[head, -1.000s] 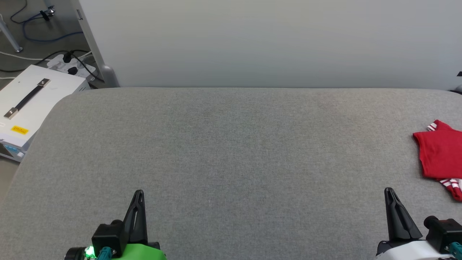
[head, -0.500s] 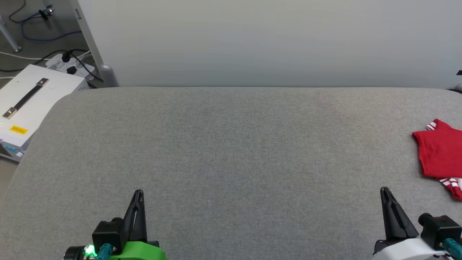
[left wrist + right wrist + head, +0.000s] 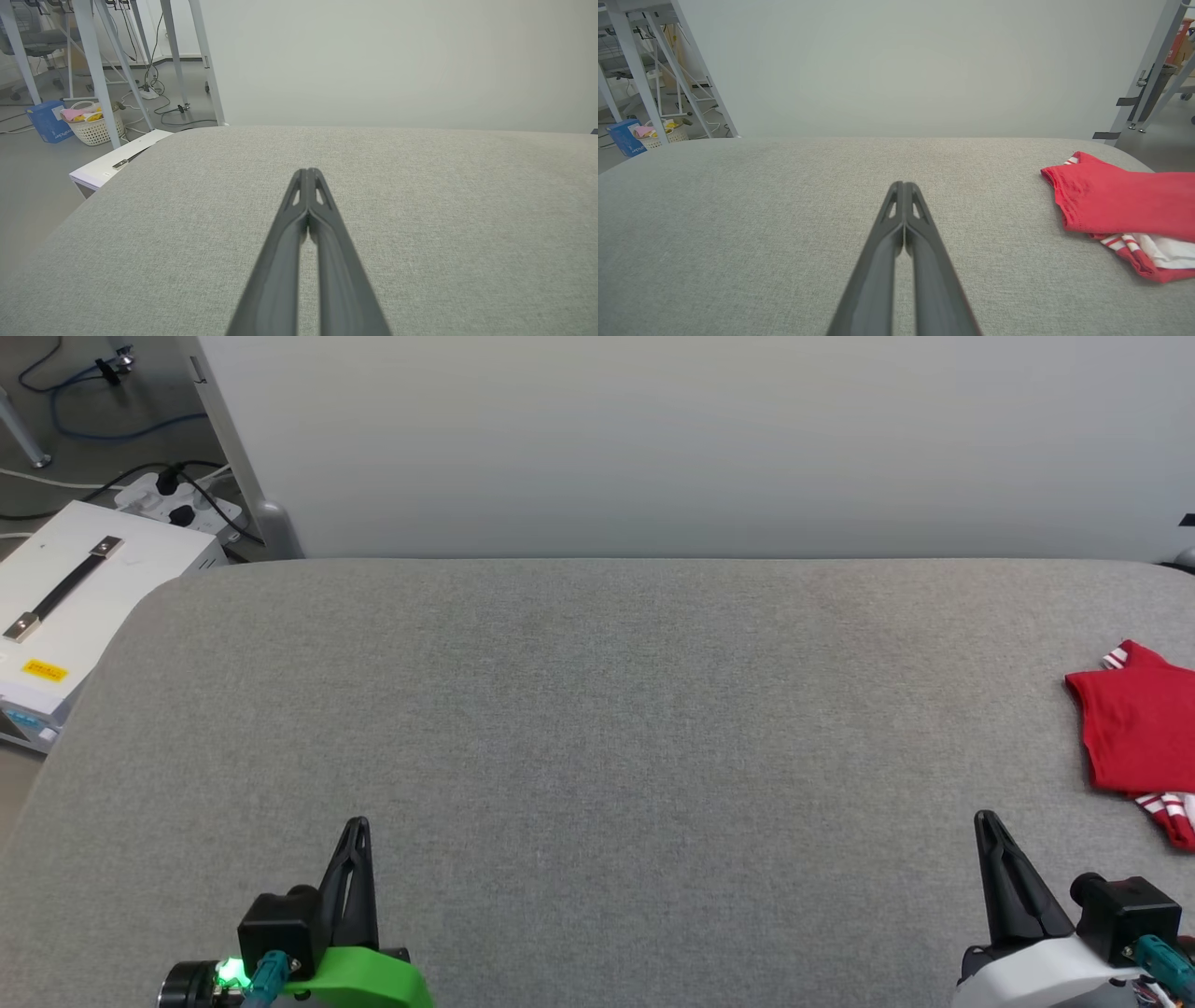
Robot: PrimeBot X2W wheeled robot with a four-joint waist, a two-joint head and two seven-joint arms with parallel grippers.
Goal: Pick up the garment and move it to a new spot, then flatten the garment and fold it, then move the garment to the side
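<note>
Both grippers have shifted a little since a second ago, the right one drifting a little toward the table's middle, and the head view has tipped slightly, so everything sits a touch higher in it. The garment lies as it did.

It sits at the far right of the table, cut off by the head view's right edge. It looks roughly folded into a compact red bundle, its plain red cloth facing up. A bit of red-and-white striped trim shows at its far corner. More striped trim and a patch of white cloth stick out from under its near edge. No lettering can be seen on it.

The right gripper is nearest to it, at the lower right of the head view, apart from the cloth and a little nearer the robot. Its two dark fingers are pressed together with nothing between them and point away from the robot above the grey cloth surface. The left gripper is well apart at the lower left, its fingers clenched in the same way and empty.

A pale wall rises behind the table. Past the table's left corner stands a white box with a black handle, and a power strip with cables lies on the floor beyond it. The left wrist view also shows metal legs, a basket and a blue box further off.
</note>
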